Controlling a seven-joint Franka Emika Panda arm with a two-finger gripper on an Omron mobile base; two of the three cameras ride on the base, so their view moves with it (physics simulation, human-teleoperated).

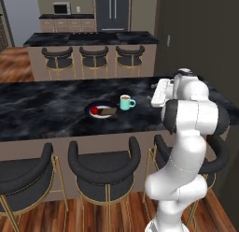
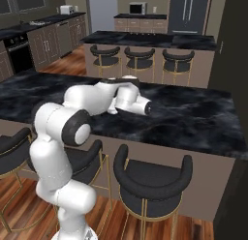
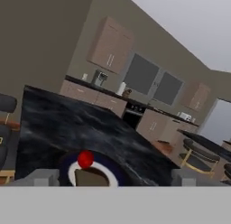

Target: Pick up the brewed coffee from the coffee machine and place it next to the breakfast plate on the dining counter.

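The brewed coffee [image 1: 125, 102] is a small teal mug with its handle turned to the right in the left base view and a pale rim around the brown drink. It stands upright on the black, white-veined tabletop [image 1: 46, 112] of the dining counter, just beside the breakfast plate [image 1: 100, 111], apart from it by a narrow gap. The plate is round and dark navy with a white ring, with a red item [image 1: 94, 111] on its left and a brown piece of food [image 1: 108, 112] on its right.

The tool [image 3: 109, 177] is off the mug, its two grey tips standing wide apart in the hand view with nothing between them, looking low over the plate [image 3: 92, 171]. The white arm [image 1: 186, 133] rises to the mug's right. Black gold-legged stools [image 1: 105, 165] line the near side of the tabletop, and more stools [image 1: 94, 58] stand at a second counter behind.
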